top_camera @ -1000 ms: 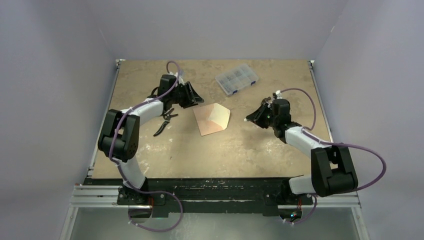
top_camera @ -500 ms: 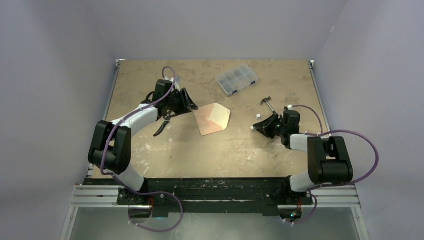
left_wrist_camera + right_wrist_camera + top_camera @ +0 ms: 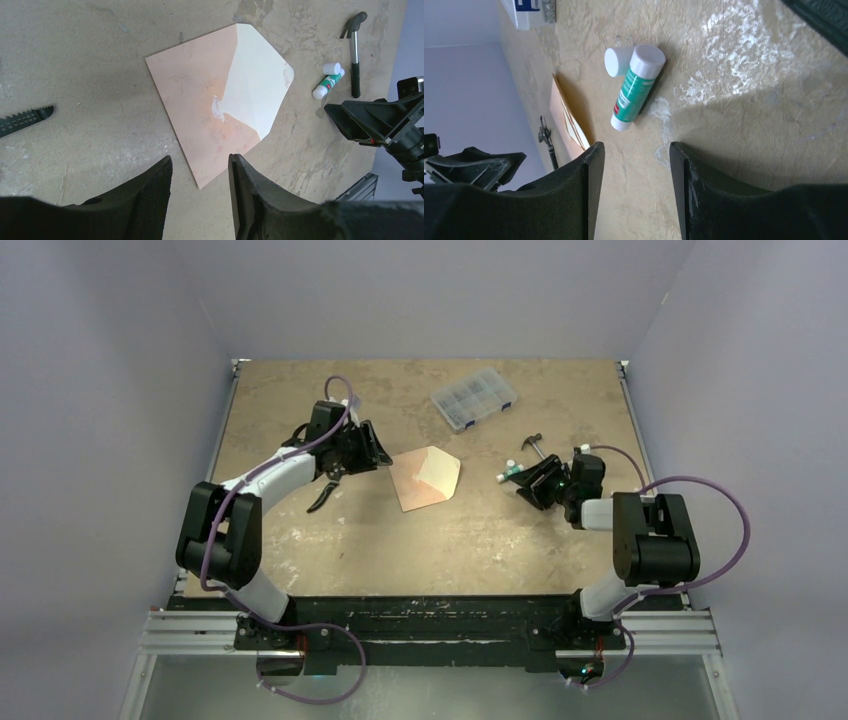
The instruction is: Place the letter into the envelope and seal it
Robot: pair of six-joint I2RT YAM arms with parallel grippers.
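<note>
where the overhead view looks down on the table [image 3: 300, 560], the envelope [image 3: 428, 480] lies flat near the middle, its pointed flap folded open and showing the pale cream inner face. whether the letter is inside it cannot be told. the left gripper [image 3: 383, 454] hovers just beside the envelope's left edge, with black pliers [image 3: 326, 490] lying near it. the right gripper [image 3: 522, 480] sits low on the right, well apart from the envelope, with a green glue stick [image 3: 510, 472] at its fingertips and a small hammer [image 3: 535, 445] just beyond. a clear compartment box [image 3: 474, 397] rests toward the far edge.

from the left wrist, the two fingers [image 3: 150, 200] stand apart with bare tabletop between them, grasping nothing. the envelope's near corner lies just ahead of the gap.

from the right wrist, the fingers [image 3: 704, 200] are likewise spread and empty. the glue stick lies on the table ahead of them, its loose white cap [image 3: 615, 61] beside one end.
</note>
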